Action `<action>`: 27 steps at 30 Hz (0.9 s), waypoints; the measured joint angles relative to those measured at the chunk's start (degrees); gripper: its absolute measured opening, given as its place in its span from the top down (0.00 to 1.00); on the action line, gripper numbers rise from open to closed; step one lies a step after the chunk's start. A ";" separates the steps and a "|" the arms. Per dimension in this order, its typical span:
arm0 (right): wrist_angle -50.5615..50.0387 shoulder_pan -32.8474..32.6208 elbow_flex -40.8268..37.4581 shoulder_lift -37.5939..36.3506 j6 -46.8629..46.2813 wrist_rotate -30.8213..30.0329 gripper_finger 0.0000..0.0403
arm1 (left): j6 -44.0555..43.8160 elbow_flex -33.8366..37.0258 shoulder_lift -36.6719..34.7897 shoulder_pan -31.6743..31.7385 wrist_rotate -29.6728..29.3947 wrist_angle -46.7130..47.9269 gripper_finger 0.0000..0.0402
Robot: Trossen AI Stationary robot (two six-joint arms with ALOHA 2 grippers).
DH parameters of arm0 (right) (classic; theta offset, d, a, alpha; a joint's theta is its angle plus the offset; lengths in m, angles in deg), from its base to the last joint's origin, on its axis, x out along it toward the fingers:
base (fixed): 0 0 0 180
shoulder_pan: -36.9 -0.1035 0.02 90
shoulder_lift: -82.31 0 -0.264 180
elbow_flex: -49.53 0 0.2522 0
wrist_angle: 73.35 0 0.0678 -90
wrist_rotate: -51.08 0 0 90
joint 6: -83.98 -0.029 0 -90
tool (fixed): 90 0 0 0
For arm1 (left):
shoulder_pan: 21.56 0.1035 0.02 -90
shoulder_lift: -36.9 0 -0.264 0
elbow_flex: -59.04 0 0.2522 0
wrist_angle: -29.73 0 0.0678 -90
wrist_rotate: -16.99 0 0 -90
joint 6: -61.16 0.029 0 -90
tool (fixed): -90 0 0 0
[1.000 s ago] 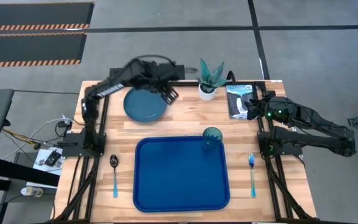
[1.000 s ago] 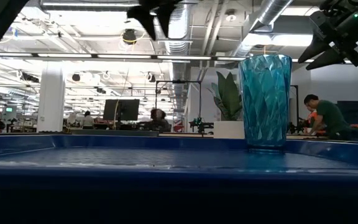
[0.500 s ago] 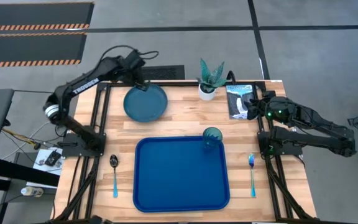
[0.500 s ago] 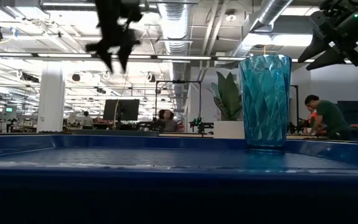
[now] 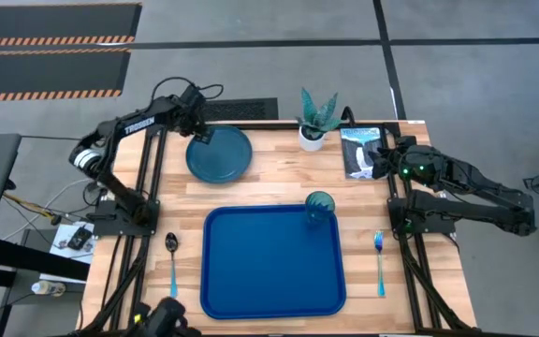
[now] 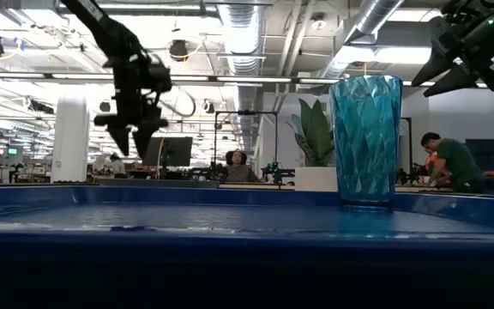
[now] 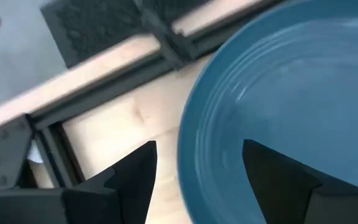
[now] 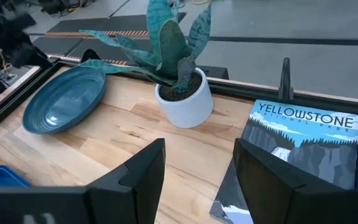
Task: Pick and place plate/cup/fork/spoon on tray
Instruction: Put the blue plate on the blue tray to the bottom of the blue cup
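Note:
The teal-blue plate (image 5: 219, 154) lies flat on the table at the far left; it also shows in the left wrist view (image 7: 291, 93). My left gripper (image 5: 199, 132) is open above the plate's far-left rim, one finger on each side of the rim (image 7: 194, 118), touching nothing. The ribbed teal cup (image 5: 319, 206) stands upright in the far right corner of the blue tray (image 5: 269, 271). The spoon (image 5: 172, 262) lies on the table left of the tray, and the fork (image 5: 379, 257) lies right of it. My right gripper (image 5: 380, 161) is open and empty, waiting at the far right.
A white pot with a spiky plant (image 5: 314, 126) stands at the far edge, right of the plate. A Yellowstone book (image 5: 361, 150) lies under my right gripper. A dark shape (image 5: 167, 318) shows at the near edge. People sit in the room beyond (image 6: 448, 159).
My left gripper has swung from above the plate's far-right side toward the table's left edge and has come down toward the plate's far-left rim. The plate, the cup and my right arm have kept still.

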 joint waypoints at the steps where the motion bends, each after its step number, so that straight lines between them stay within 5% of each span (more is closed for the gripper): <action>1: 0.00 0.00 0.00 0.02 -0.04 -0.02 0.46 | 0.66 0.01 1.17 0.92 1.55 -0.37 0.44; 13: -0.02 0.00 0.00 0.03 -1.58 -2.56 0.46 | 3.68 -0.02 12.48 3.92 5.56 -1.56 0.46; 24: -0.04 0.02 0.00 0.05 -2.45 -2.60 0.46 | 0.65 -0.58 13.59 2.45 2.44 -1.34 0.93; 27: -0.04 0.00 0.00 0.05 -2.60 -2.56 0.46 | 0.43 -0.56 13.57 2.30 2.99 -1.34 0.97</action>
